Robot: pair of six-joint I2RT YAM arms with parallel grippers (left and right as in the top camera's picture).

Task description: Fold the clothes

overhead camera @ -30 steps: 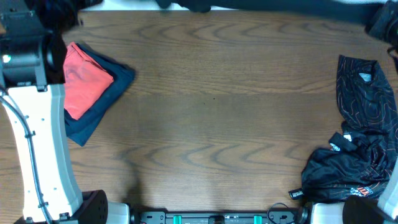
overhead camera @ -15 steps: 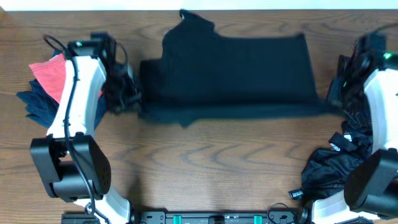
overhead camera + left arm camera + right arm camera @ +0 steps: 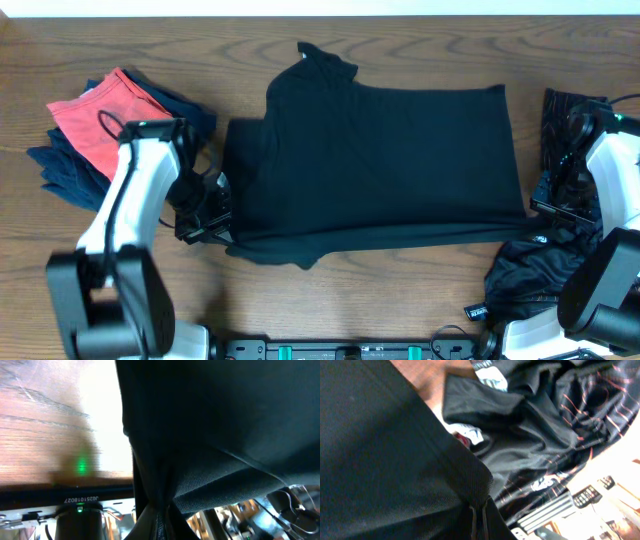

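Nearest the robot, at the right front of the table (image 3: 350, 290), lies a crumpled patterned garment (image 3: 540, 272), black with thin wavy lines, not yet dealt with. Just beyond it the two grippers hold the near hem of the black shirt (image 3: 380, 160). The left gripper (image 3: 212, 216) is at the hem's left corner and the right gripper (image 3: 550, 205) at its right corner. Each wrist view shows the cloth drawn down into a tight gather where the fingers meet, so both look clenched on the fabric (the fingertips themselves are buried in it).

The shirt lies spread across the middle of the table, fairly flat, with one sleeve poking out at the far edge. A ridge runs along the near hem between the grippers.

My reading: this is the spreading step — the shirt is being laid out and no fold is made yet. The next move calls for both grippers to open and let go of the hem, then move back clear of the shirt.

Far left — well clear of the shirt — sits a red piece (image 3: 100, 128) on top of navy cloth (image 3: 60, 172).
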